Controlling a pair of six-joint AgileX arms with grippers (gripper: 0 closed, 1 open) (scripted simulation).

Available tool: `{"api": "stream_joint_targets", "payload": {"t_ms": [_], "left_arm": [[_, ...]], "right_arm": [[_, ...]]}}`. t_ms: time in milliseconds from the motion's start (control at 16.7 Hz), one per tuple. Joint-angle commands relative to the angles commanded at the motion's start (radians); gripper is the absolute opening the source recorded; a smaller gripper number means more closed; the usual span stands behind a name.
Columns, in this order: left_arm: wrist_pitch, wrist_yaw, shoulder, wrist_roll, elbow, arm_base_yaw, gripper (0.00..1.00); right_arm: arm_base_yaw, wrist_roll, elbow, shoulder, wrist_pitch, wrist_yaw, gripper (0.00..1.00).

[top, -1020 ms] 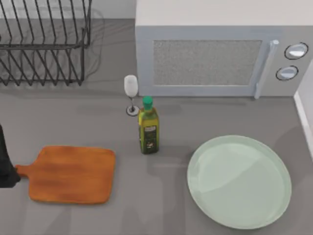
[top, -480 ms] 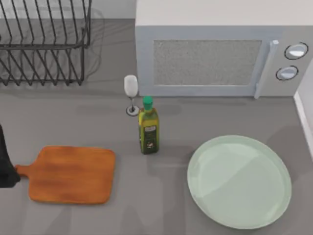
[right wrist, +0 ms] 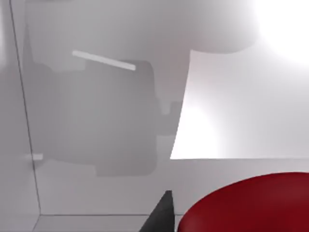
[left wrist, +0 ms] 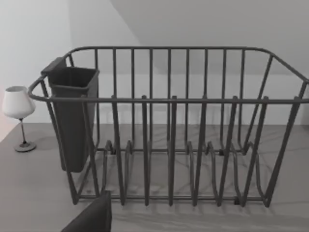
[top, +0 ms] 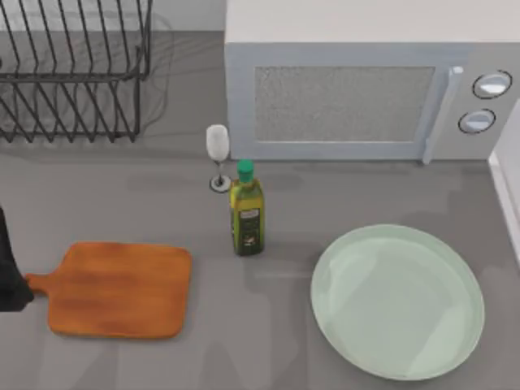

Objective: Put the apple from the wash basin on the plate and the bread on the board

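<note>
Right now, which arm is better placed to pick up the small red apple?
Right, probably. The right wrist view shows the glossy red apple close below it, inside a pale basin. The left arm sits at the table's left edge, facing the dark wire dish rack.

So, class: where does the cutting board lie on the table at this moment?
In the top view the board lies flat on the table's left side, stub handle pointing left, with the oil bottle to its right and the dish rack behind it.

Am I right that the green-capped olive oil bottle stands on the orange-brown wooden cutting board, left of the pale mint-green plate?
Not quite: the top view shows the olive oil bottle standing on the grey table, between the orange-brown wooden cutting board and the pale mint-green plate, still left of the plate.
</note>
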Motion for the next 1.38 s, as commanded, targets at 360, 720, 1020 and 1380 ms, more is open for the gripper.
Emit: {"api": "stream_joint_targets", "payload": {"t_ms": [360,720,1020,1380], "left_arm": [[0.0,0.0,0.0,0.0,0.0,0.0,1.0],[0.0,0.0,0.0,0.0,0.0,0.0,1.0],[0.0,0.0,0.0,0.0,0.0,0.0,1.0],[0.0,0.0,0.0,0.0,0.0,0.0,1.0]], "right_arm": [[0.016,0.02,0.011,-0.019,-0.011,0.002,0.0],[0.162,0.193,-0.02,-0.11,-0.136,0.011,0.0],[0.362,0.407,-0.075,-0.184,-0.259,0.015,0.0],[0.642,0.669,-0.074,-0.259,-0.327,0.015,0.0]]}}
